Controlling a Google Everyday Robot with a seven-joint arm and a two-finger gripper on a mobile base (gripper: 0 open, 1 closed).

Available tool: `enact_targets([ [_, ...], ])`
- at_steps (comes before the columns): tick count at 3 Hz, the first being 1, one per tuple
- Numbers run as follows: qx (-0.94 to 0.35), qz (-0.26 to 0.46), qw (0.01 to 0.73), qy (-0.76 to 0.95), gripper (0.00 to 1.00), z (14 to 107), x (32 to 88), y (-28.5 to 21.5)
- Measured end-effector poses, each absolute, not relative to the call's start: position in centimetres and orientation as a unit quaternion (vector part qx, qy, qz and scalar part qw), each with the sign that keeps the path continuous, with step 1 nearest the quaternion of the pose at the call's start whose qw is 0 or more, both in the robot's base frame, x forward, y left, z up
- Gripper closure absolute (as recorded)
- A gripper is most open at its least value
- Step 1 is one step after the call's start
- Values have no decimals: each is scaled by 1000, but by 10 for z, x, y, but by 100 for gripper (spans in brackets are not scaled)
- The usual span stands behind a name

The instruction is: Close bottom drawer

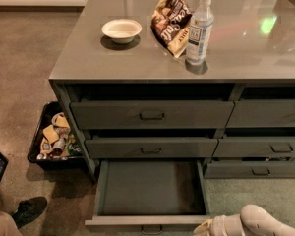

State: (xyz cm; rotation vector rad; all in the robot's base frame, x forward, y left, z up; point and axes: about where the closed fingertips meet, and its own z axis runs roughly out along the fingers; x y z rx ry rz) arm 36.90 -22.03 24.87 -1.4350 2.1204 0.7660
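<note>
While bottom drawer [150, 188] stands open | gripper [207, 228] at its front-right corner | grip: cannot tell

Matt grey-green bottom drawer [151, 191], glossy reflective countertop [83, 50], clear plastic bottle [199, 31], smooth cream plastic gripper [203, 228] at bottom right

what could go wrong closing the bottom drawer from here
1. The gripper sits low at the bottom drawer's right front corner as seen, away from the central handle; a push there could skew the drawer and jam it.
2. It is partly cut off by the picture's bottom edge, so a slip off the slim front panel might go unseen.
</note>
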Motion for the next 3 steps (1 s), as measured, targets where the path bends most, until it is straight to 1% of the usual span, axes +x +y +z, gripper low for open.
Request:
enact_targets([
  [1, -510, 298, 228, 774, 88, 211, 367, -211],
  [2, -499, 291, 224, 785, 100, 177, 383, -195],
  [3, -487, 274, 224, 798, 100, 159, 401, -191],
])
